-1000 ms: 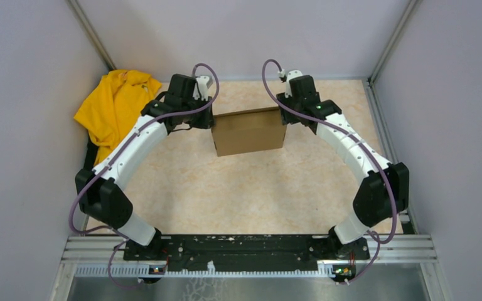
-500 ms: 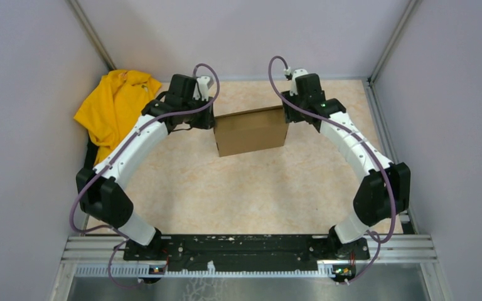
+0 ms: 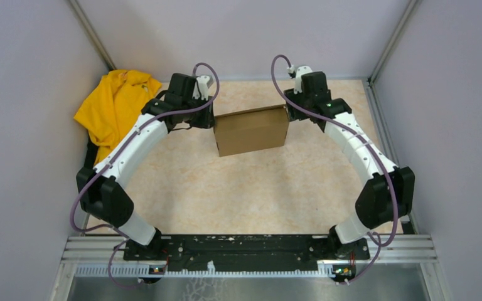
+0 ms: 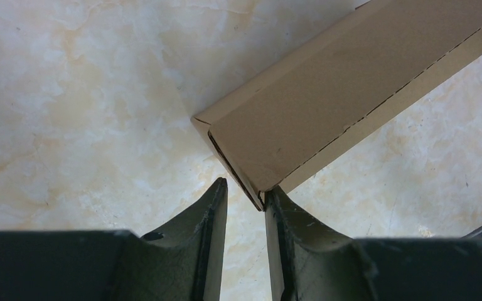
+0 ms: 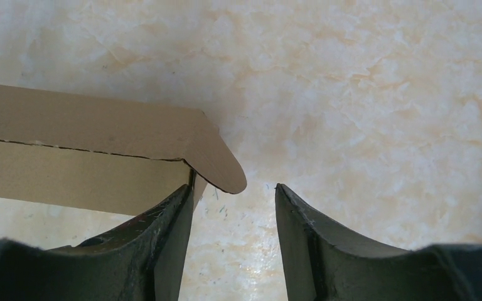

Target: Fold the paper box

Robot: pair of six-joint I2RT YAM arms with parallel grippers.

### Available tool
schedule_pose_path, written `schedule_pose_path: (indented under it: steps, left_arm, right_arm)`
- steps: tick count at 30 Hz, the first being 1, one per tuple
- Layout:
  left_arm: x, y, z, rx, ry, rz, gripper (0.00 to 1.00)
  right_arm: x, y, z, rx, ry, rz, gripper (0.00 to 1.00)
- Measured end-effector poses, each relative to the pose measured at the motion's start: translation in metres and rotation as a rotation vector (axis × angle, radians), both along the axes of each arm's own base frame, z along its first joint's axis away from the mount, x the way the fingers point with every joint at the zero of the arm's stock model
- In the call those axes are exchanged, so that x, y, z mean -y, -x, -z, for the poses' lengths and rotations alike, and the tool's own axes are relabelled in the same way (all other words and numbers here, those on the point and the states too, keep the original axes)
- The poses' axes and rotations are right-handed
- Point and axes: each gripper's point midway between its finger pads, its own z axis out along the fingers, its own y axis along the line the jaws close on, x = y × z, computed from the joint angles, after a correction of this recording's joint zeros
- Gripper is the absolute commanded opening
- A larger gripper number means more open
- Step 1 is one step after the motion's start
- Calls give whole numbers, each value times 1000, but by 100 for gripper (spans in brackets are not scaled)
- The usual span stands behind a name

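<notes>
Brown corrugated cardboard, the paper box (image 3: 251,130) lies at the far middle of the marbled table (image 3: 238,188), between both grippers. The left gripper (image 4: 246,188) has its fingers slightly apart, with the box's corner touching one tip and seemingly unclamped. The right gripper (image 5: 233,188) gapes wider, and the box's rounded tab (image 5: 216,166) is beside one finger.

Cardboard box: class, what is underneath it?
Only the pale marbled table shows around the box. Whatever lies directly beneath is covered by the cardboard.
</notes>
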Motion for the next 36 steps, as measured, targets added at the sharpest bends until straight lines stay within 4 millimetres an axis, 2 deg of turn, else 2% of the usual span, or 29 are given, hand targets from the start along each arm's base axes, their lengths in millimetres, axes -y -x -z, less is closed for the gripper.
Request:
schedule_pose_path:
  steps: [6, 12, 22, 29, 36]
  left_arm:
    - [0, 0, 1, -3, -2, 0, 35]
    - [1, -2, -2, 2, 0, 0, 35]
    - [0, -2, -2, 1, 0, 0, 35]
    - [-1, -2, -2, 0, -1, -5, 35]
    - [-1, -3, -2, -1, -1, -5, 35]
  right_arm:
    - [4, -4, -18, 58, -16, -9, 45]
    - [-2, -5, -21, 73, -32, -38, 43]
    - [-7, -6, -15, 56, -39, -65, 38]
    - [-9, -7, -9, 41, -38, -73, 30]
    - [-10, -8, -9, 39, -41, -79, 27]
